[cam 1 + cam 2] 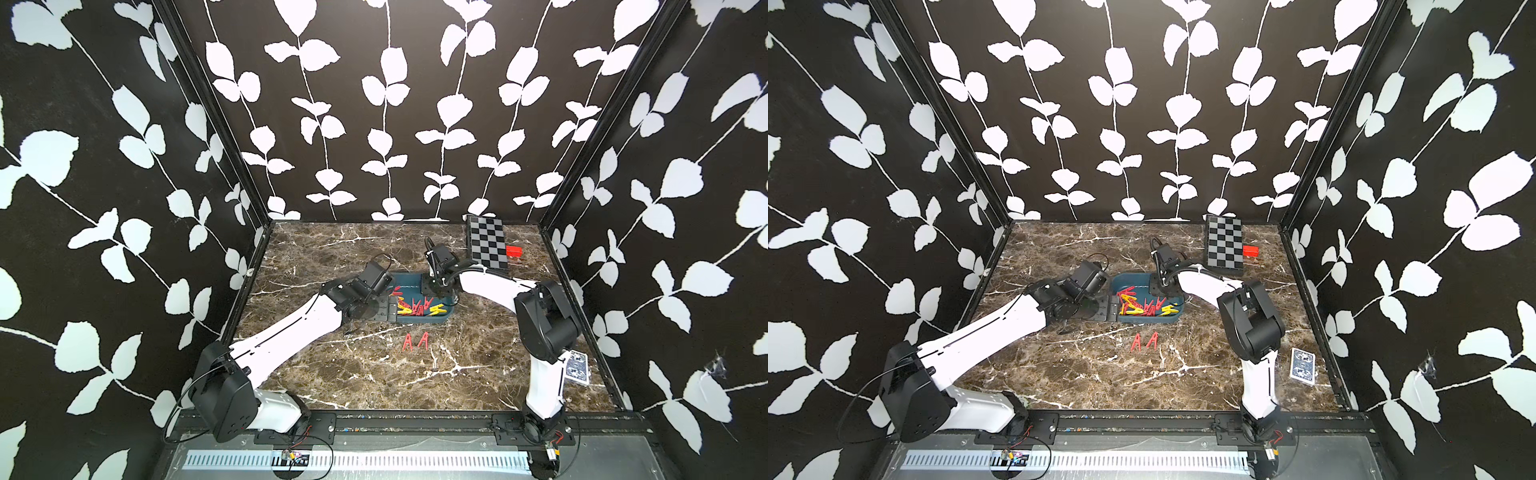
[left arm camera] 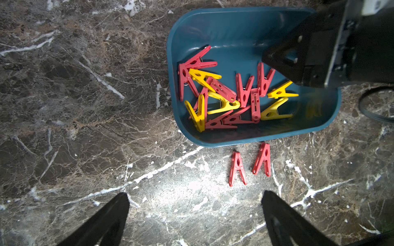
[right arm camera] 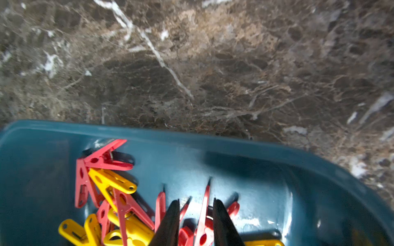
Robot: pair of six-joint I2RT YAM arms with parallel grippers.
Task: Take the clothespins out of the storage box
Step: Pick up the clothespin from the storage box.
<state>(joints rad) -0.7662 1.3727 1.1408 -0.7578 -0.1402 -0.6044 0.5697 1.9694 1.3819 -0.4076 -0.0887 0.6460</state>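
The teal storage box (image 1: 415,277) (image 1: 1130,281) sits mid-table and holds a pile of red and yellow clothespins (image 1: 417,309) (image 2: 223,98) (image 3: 106,181). Two red clothespins (image 1: 408,343) (image 1: 424,340) lie on the marble just in front of it, also seen in the left wrist view (image 2: 237,168) (image 2: 262,159). My right gripper (image 3: 196,200) reaches down into the box. Its jaws stand a narrow gap apart around a red clothespin (image 3: 205,202) that lies on the box floor. My left gripper (image 2: 195,192) is wide open over bare marble beside the box's left end, with nothing between its fingers.
At the back right lies a flat checkerboard box (image 1: 487,243) with a small red block (image 1: 514,251) beside it. A deck of cards (image 1: 1302,365) lies near the right arm's base. A black cable (image 2: 371,110) loops beside the box.
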